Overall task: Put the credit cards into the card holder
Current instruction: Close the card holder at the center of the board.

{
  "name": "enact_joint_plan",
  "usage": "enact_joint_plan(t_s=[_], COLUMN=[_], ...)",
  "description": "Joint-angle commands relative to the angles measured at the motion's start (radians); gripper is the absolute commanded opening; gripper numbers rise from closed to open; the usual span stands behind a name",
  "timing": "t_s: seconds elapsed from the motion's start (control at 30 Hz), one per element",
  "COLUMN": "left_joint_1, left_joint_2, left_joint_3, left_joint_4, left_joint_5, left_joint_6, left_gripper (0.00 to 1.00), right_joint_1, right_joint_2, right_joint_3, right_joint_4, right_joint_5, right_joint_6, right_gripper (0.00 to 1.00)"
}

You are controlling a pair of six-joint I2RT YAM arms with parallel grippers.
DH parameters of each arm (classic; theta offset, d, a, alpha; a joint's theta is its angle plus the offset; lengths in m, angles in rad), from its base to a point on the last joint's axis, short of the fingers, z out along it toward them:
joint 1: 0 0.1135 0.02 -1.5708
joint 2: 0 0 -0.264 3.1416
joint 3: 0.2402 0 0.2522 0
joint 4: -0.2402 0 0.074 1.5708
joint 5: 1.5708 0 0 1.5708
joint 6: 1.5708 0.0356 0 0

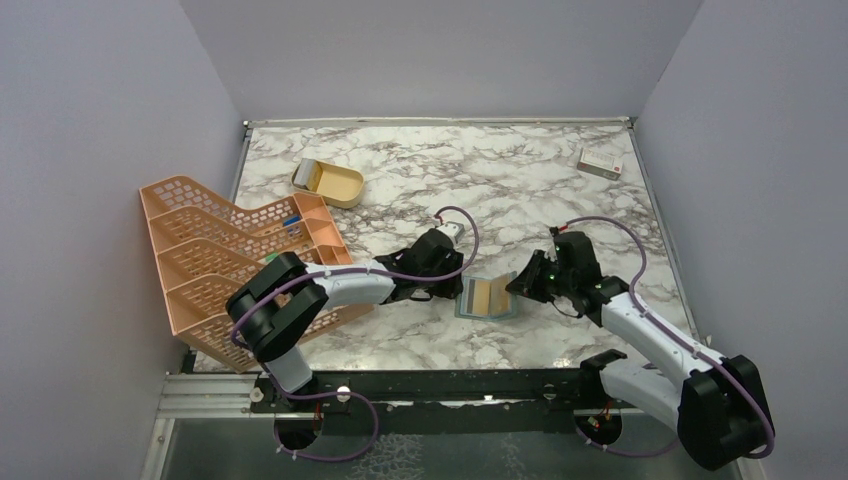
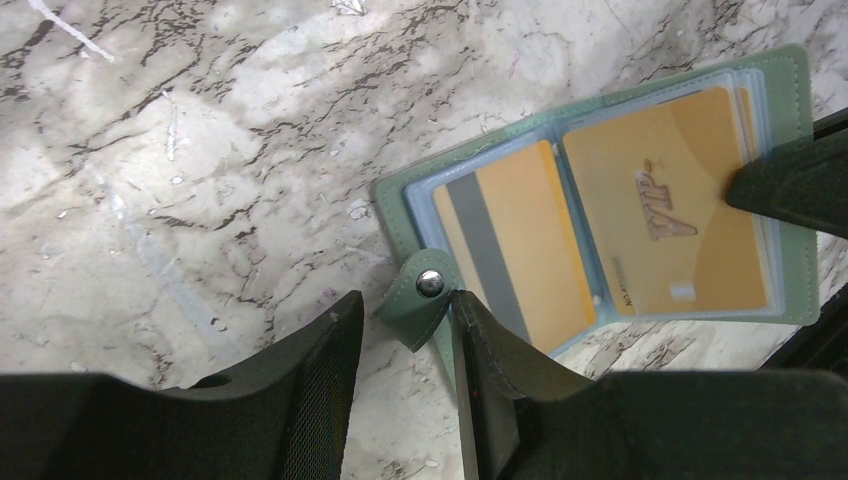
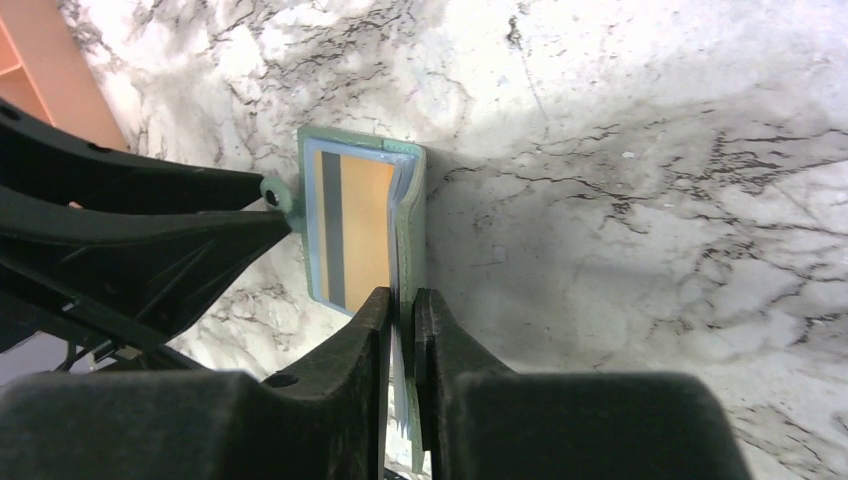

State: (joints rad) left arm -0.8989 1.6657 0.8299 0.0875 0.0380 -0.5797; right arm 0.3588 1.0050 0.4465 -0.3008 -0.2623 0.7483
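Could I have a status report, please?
Right gripper shut on card holder edge. Left gripper straddles its snap tab, grip unclear. Two credit cards inside. Nothing blocking.

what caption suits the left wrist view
Open card holder showing two credit cards, left claw around snap tab, right claw pinching far edge

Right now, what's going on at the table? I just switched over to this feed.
The card holder lies open on the marble table between the two arms. The right end effector is pinched on the edge of the leaf nearest it, where the VIP card sits. The left end effector is open, with the snap tab between its fingers. The striped card is in the other leaf.
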Motion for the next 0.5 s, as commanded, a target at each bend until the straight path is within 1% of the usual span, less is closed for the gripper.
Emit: enact_joint_plan(t_s=[0.0,0.1,0.2,0.4,0.47], left_joint_1=[-0.003,-0.003,-0.004,-0.003,-0.003], left_joint_2=[-0.044,-0.044,-0.044,-0.036,-0.031], left_joint_3=[-0.005,-0.002,-0.003,-0.005,-0.004], left_joint_4=[-0.042,-0.054,-0.056,-0.054,-0.052], left_joint_5=[-0.062,-0.067,-0.069,-0.063,-0.060], left_joint_6=[0.031,0.037,0.039,0.036,0.034], left_gripper=[0.40,0.40,0.40,0.39,0.38], right_joint_1=[0.004,0.005,0.005,0.004,0.005], right_joint_2=[-0.020,-0.017,-0.017,-0.018,-0.018], right_joint_3=[0.038,0.050,0.070,0.101,0.108], right_joint_4=[-0.040,-0.055,-0.082,-0.127,-0.132], right_joint_5=[0.084,0.101,0.124,0.165,0.168], right_joint_6=[-0.041,-0.057,-0.073,-0.095,-0.102], right_gripper=[0.10,0.06,0.05,0.05,0.06])
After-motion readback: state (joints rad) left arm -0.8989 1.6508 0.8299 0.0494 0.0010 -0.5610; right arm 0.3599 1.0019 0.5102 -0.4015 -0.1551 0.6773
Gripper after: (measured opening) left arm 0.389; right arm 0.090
